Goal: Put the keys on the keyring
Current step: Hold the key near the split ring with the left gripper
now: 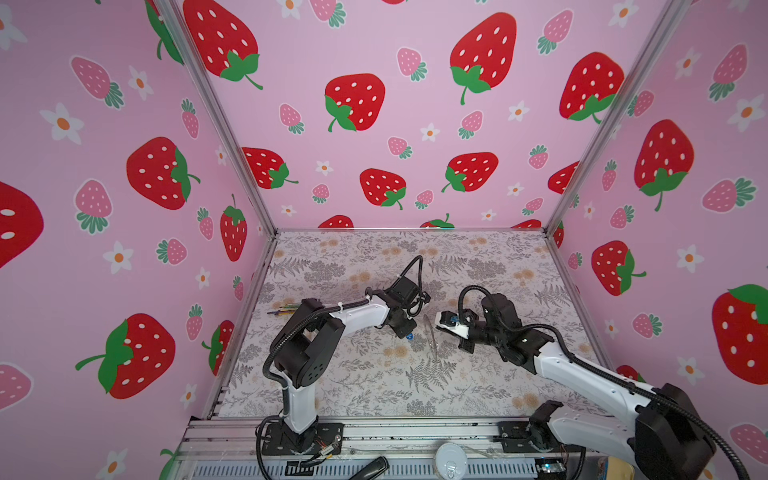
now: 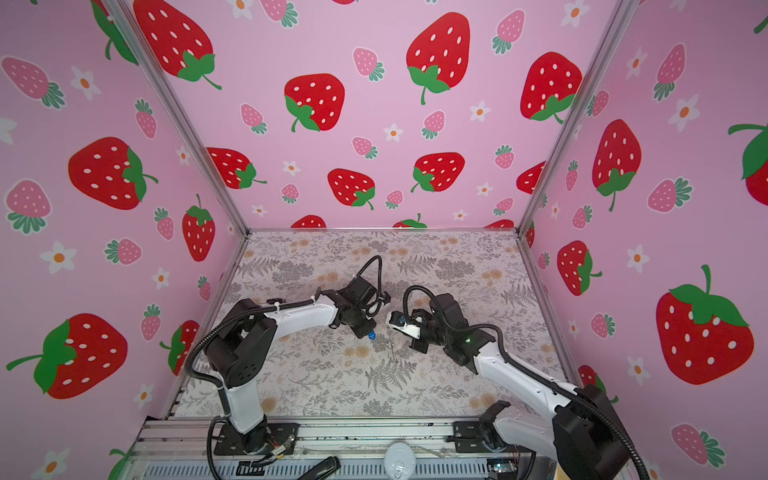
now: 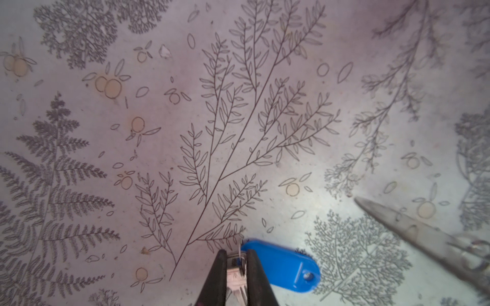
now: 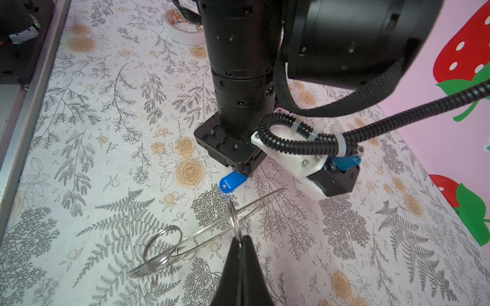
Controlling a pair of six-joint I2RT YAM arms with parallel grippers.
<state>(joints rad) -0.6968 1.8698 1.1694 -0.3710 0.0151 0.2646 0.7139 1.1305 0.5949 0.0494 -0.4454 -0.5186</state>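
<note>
My left gripper (image 3: 236, 261) is part open around the key's metal part (image 3: 235, 276). The key's blue oblong head (image 3: 281, 267) sticks out beside the jaws, just above the table; it also shows in both top views (image 1: 409, 336) (image 2: 371, 335) and in the right wrist view (image 4: 233, 181). The keyring (image 4: 212, 227), a large flat grey ring, stands on edge, just right of the key in both top views (image 1: 430, 334) (image 2: 390, 341). My right gripper (image 4: 240, 242) is shut on a small wire ring (image 4: 234, 220) threaded on it. More small rings (image 4: 163, 246) hang from its far end.
A bundle of thin yellow-green-tipped tools (image 1: 286, 309) lies near the left wall. A roll of white tape (image 4: 183, 26) sits behind the left arm. Strawberry-print walls close in three sides, with a metal rail (image 1: 374, 432) along the front.
</note>
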